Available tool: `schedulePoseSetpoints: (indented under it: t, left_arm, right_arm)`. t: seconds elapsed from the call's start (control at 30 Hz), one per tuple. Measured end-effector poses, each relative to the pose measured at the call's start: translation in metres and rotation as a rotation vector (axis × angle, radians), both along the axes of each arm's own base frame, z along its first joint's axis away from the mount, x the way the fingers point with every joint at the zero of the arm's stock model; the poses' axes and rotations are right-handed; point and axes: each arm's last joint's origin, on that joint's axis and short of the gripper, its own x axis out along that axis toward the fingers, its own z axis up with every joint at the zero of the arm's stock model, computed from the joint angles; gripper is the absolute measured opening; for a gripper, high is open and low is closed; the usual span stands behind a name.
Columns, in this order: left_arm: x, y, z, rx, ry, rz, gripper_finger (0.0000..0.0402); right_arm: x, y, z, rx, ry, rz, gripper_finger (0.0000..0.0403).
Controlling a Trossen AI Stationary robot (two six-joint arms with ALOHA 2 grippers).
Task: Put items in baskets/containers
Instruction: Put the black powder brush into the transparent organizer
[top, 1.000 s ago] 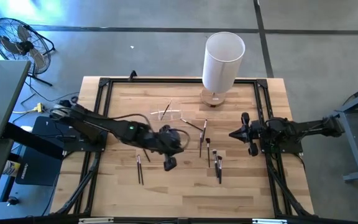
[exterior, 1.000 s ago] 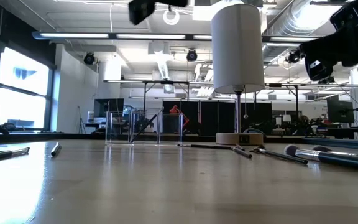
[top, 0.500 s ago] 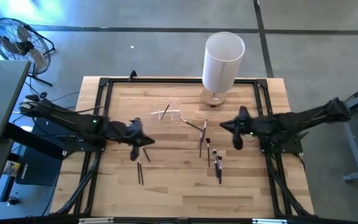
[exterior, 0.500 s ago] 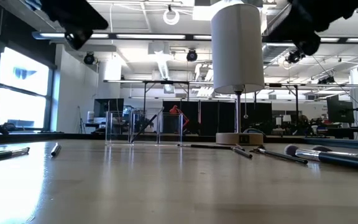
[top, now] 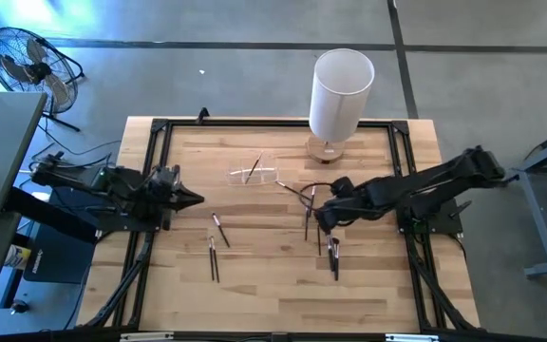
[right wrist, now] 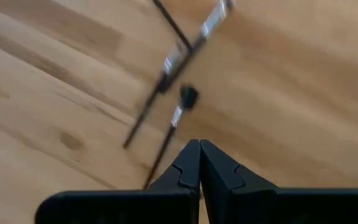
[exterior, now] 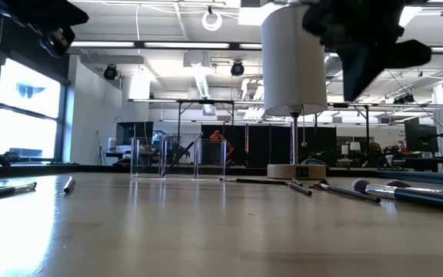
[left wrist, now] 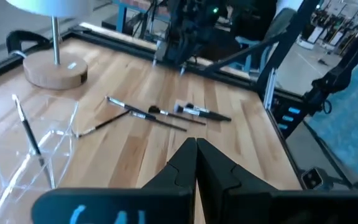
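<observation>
Hovering closed and empty over the brushes [top: 316,223], right end effector [top: 323,217] should open before descending on one; left end effector [top: 198,199] closed, parked at table [top: 273,294] edge.

Two robot arms work over one wooden table [top: 254,285] carrying one clear plastic holder [top: 255,173], one tall white cylinder [top: 340,93], and roughly ten thin dark brushes [top: 215,258], hard to count exactly.
</observation>
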Motion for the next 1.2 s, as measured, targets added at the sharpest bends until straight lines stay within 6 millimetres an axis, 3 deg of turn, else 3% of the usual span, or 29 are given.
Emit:
schedulePoseSetpoints:
  t: [0.17,0.37,0.7,0.93,1.2]
  left_arm:
    - [-0.007,0.002,0.000,-0.004,-0.010,0.000,0.0000]
    - [-0.008,0.002,-0.005,0.005,0.041,0.001,0.0000]
    - [-0.009,0.002,-0.007,0.007,0.057,-0.002,0.0000]
    - [-0.009,0.002,-0.007,0.007,0.062,-0.002,0.0000]
    - [-0.009,0.002,-0.008,0.001,0.073,-0.013,0.0000]
  right_arm:
    - [0.008,0.005,-0.029,0.110,0.119,-0.097,0.0012]
    - [0.013,0.009,-0.059,0.185,0.211,-0.167,0.0057]
    - [0.018,0.014,-0.079,0.262,0.230,-0.182,0.0125]
    - [0.021,0.023,-0.095,0.287,0.295,-0.205,0.0129]
    - [0.024,0.024,-0.110,0.189,0.298,-0.206,0.0112]
